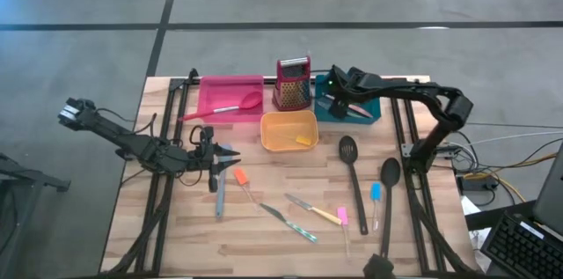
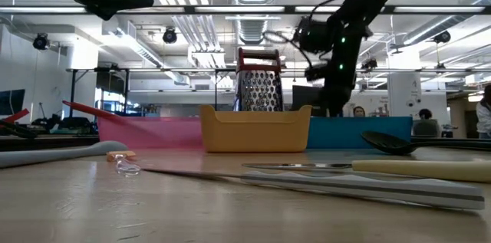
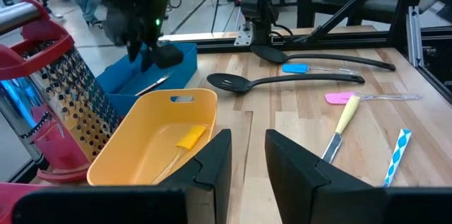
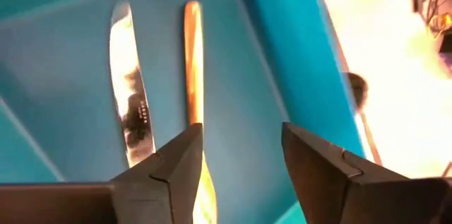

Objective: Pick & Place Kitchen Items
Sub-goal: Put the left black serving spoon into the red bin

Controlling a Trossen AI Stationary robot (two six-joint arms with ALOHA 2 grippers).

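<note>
My right gripper is open just above the teal tray. Two slim metal knives lie flat on the tray's floor below it. My left gripper is nearly closed and empty high over the table's left part, beside an orange piece and a grey spatula. Loose on the table lie a black slotted spoon, a black spoon, a blue piece, a pink spatula, a yellow-handled knife and a teal-handled knife.
A pink tray holds a red spoon. An orange-yellow tray holds a yellow piece. The upright red box grater stands between the pink and teal trays at the far edge. Bare wood lies along the near left.
</note>
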